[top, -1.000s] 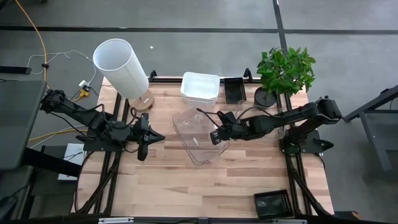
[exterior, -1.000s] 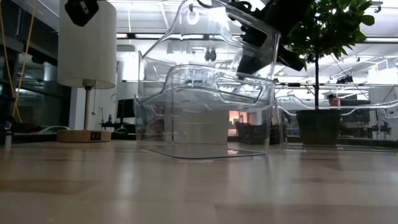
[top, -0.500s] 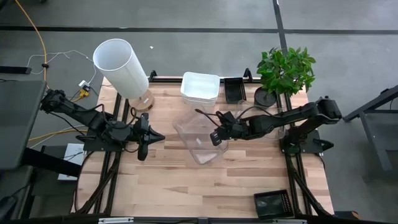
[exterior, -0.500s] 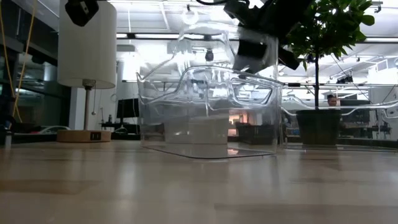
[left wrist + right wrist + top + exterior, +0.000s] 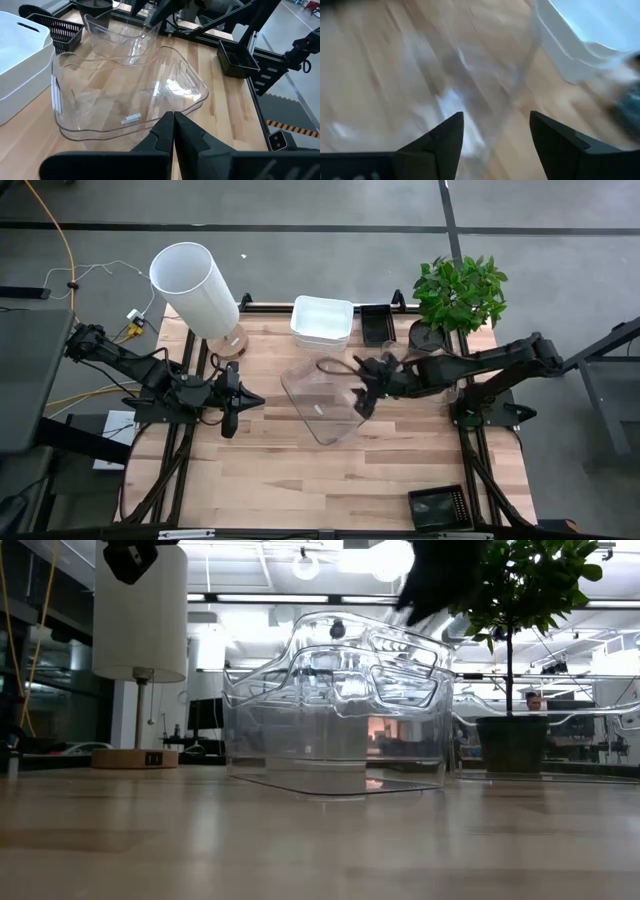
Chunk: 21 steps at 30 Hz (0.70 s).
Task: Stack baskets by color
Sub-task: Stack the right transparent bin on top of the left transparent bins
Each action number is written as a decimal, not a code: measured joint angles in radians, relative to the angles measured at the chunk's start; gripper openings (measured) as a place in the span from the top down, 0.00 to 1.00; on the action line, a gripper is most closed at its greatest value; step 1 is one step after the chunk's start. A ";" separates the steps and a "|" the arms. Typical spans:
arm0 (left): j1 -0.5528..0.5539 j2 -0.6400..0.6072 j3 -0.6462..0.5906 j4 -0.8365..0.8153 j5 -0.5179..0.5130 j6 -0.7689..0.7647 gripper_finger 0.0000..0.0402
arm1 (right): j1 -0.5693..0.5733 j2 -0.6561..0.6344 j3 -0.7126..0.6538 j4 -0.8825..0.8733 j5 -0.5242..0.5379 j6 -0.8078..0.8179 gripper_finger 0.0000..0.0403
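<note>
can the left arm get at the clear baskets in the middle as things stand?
Probably yes. The left gripper, shut, points across bare wood at the stacked clear baskets, with nothing between. The right gripper, open, hangs at their far side, so the two arms might crowd each other there.

Left arm: extended from the table's left edge toward the centre, held well above the tabletop and tilted downward. Left gripper [image 5: 240, 397] sits at the left-centre of the table, fingers pressed together with nothing between them, pointing toward the middle. Right arm: reaches in from the right edge, forearm stretched toward the table's centre. Right gripper [image 5: 366, 388] hangs above the middle of the table, fingers [image 5: 439, 142] spread apart, nothing clamped between them.
</note>
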 joint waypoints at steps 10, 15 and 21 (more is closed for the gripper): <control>0.000 0.000 0.000 0.001 -0.002 0.000 1.00 | 0.122 0.007 -0.030 -0.533 0.104 0.211 0.47; 0.000 0.000 0.000 0.002 -0.005 0.000 1.00 | 0.158 0.009 -0.182 -0.518 0.090 0.236 0.47; 0.000 0.000 0.000 0.002 -0.027 0.000 1.00 | 0.141 0.010 -0.290 -0.518 0.088 0.230 0.47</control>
